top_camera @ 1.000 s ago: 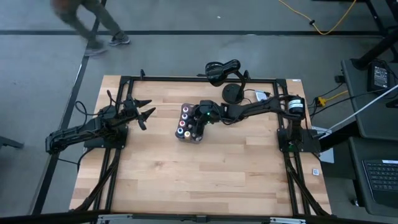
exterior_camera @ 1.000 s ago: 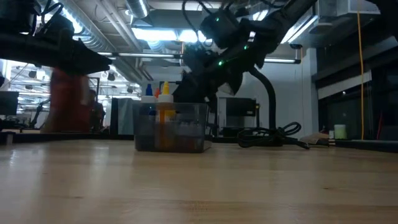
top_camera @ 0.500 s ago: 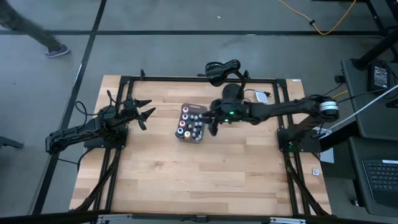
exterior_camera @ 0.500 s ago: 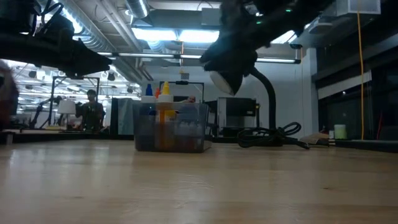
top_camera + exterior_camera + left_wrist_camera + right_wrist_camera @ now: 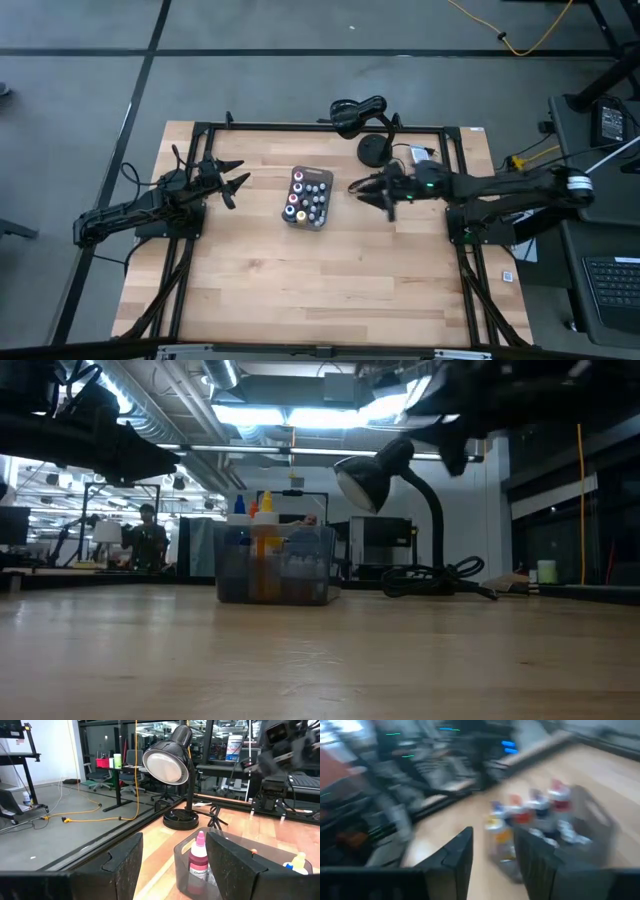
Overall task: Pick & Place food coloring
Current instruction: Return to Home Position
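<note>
Fingers of the left gripper [image 5: 237, 174] stand spread wide and hold nothing; the gripper hangs to the left of the gray bin [image 5: 318, 586], apart from it, pointing at it.

The food coloring bottles [image 5: 305, 197] stand upright and close-packed inside the bin, caps up; no bottle shows on the table outside it.

The right gripper [image 5: 362, 190] is just right of the bin, clear of its rim; its fingers are parted with nothing between them.

Judgement on handling: the bottles look light, small and smooth-sided, likely of soft plastic that yields under a squeeze; they would tip easily, so the sound hold is from above on the cap or neck, with a gentle close.

Surface: a pale wood-plank table [image 5: 300, 290], level and smooth; a black desk lamp [image 5: 372, 472] stands beyond the bin, to its right.

Room: a gray floor around the table; a bright workshop behind the bin, with a person [image 5: 148, 536] far off.
</note>
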Available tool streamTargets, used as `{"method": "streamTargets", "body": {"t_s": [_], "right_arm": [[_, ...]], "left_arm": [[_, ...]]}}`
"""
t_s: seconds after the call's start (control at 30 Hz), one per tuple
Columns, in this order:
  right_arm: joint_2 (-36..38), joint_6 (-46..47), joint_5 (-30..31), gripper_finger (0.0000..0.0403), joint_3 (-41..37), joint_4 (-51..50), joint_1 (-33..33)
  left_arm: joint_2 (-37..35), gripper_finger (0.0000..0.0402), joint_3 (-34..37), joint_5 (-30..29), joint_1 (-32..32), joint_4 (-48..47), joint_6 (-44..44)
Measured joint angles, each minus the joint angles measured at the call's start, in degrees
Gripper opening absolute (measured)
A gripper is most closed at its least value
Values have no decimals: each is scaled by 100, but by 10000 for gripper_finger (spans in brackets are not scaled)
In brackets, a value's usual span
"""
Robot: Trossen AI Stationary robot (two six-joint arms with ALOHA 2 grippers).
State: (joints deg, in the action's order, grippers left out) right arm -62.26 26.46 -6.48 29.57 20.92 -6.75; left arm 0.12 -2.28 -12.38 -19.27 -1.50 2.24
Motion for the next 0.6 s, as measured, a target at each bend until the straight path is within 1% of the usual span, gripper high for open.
{"method": "streamTargets", "body": {"t_s": [0.07, 0.2, 0.3, 0.4, 0.47, 0.5, 0.6], "right_arm": [[484, -211, -445, 143, -308, 230, -50], [1301, -298, -888, 143, -731, 251, -240], [1779, -319, -1417, 143, -1002, 252, -283], [2178, -564, -1985, 143, -1304, 444, -153], [2397, -601, -2054, 143, -1540, 715, -10], [2501, -599, -1970, 143, -1661, 839, 58], [2760, -572, -1408, 143, -2041, 1169, 248]], "left_arm": [[0, 212, 0, 0, 0, 0, 0], [1, 212, 0, 0, -1, 0, 0], [0, 212, 0, 0, -2, 0, 0], [0, 212, 0, 0, 0, 0, 0], [0, 212, 0, 0, 0, 0, 0], [1, 212, 0, 0, 0, 0, 0], [2, 212, 0, 0, 0, 0, 0]]}}
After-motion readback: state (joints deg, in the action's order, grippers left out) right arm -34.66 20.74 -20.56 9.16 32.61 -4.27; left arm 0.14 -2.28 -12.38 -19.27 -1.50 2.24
